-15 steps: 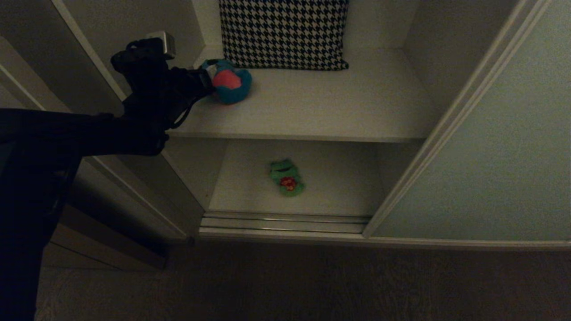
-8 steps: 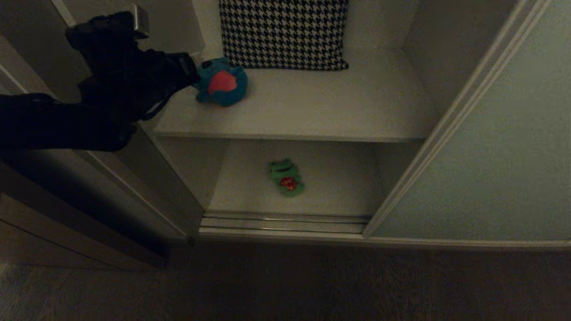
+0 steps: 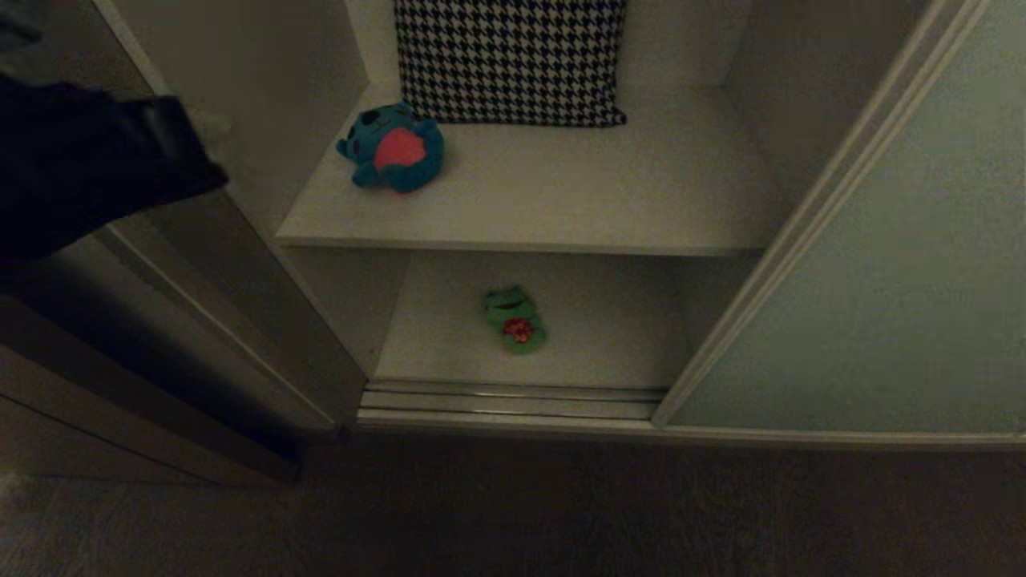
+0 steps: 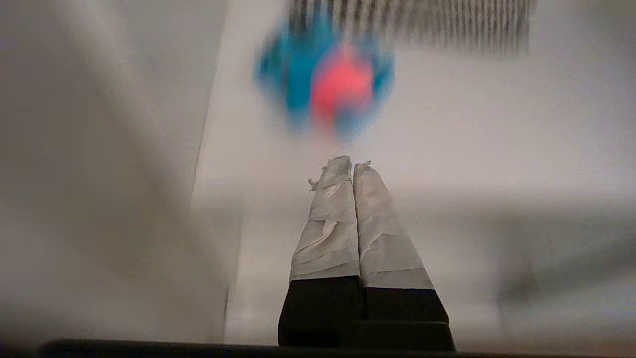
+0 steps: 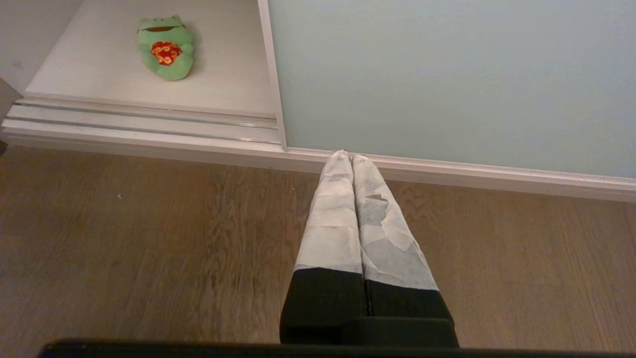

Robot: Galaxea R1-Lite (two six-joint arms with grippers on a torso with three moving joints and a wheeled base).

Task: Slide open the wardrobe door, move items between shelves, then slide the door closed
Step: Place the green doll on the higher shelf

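Since the wardrobe stands open: the first step is judged done
Door: the sliding wardrobe door (image 3: 898, 264) is seen pushed to the right, with both shelves exposed
Upper shelf: the blue plush toy (image 3: 391, 148) is found lying on the upper shelf (image 3: 561, 200), just in front of the houndstooth cushion (image 3: 510, 58) (near the left wall)
Lower shelf: the green frog (image 3: 514, 320) is seen on the lower shelf (image 3: 609, 336), near its middle, well apart from the blue toy
Left gripper: the left gripper (image 4: 352, 166) is pressed together on nothing, pointed at the blue toy but apart from it
Right gripper: the right gripper (image 5: 351, 157) is held low over the wooden floor (image 5: 149, 238), fingers pressed together, nothing pinched
Left to do: whether any toy counts as moved cannot be told; closing the door is plainly not yet done
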